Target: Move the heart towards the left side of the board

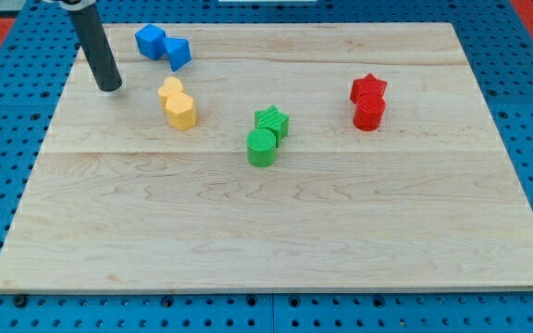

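Right now my tip [109,89] rests on the tabletop [248,231] near the view's top left. It is just a rod, so it cannot open or close, and it holds nothing. The yellow heart [169,90] sits near it, to the view's right, not touching it. The heart touches a yellow block [182,112] just below it. I think my tip is on the wrong side for a push to the left. It must go round the heart first.
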